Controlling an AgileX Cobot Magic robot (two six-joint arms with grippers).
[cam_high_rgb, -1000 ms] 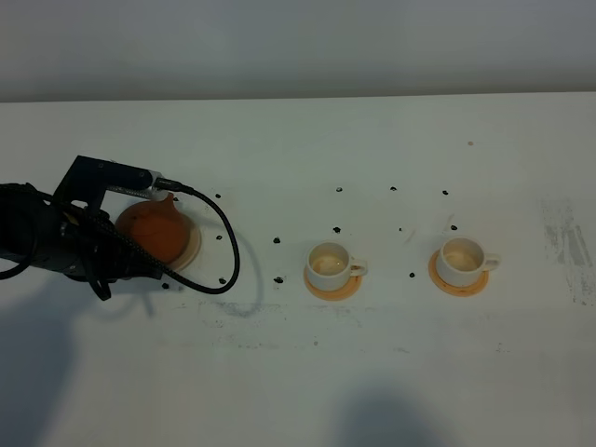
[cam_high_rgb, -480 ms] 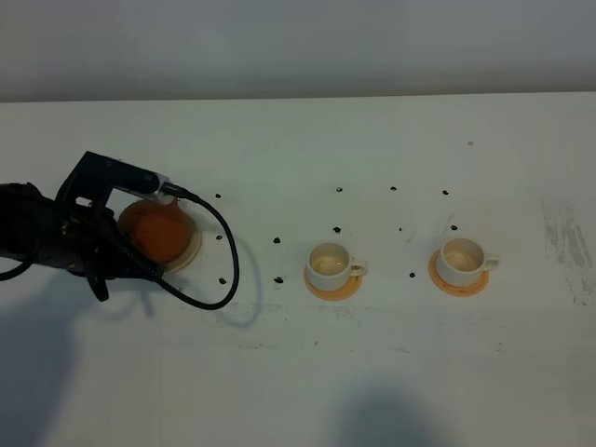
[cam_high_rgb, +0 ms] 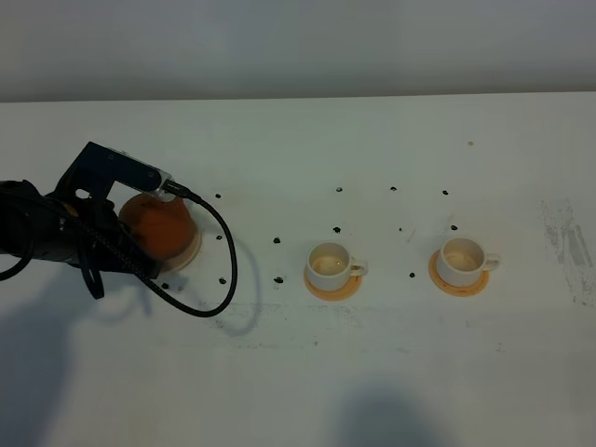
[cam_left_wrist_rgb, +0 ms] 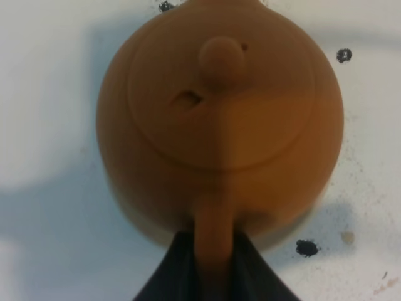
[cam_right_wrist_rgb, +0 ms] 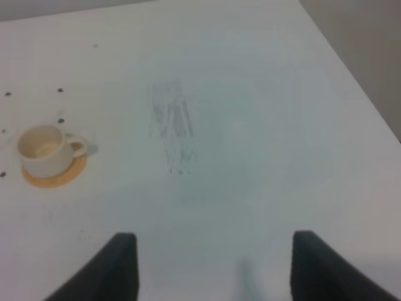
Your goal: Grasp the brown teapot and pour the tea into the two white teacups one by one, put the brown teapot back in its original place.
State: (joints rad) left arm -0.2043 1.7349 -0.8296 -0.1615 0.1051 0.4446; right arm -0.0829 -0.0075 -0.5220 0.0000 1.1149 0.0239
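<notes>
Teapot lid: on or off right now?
On. Left wrist view shows the knobbed lid seated flush in the top of the brown teapot, no gap visible.

No legible text, seemingly.

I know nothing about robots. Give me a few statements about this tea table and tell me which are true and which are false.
1. The left gripper is shut on the handle of the brown teapot. True.
2. The middle teacup and the right teacup each stand on an orange coaster. True.
3. The right gripper holds a teacup. False: it is open and empty.
4. The teapot's lid is off. False: it is on.
</notes>
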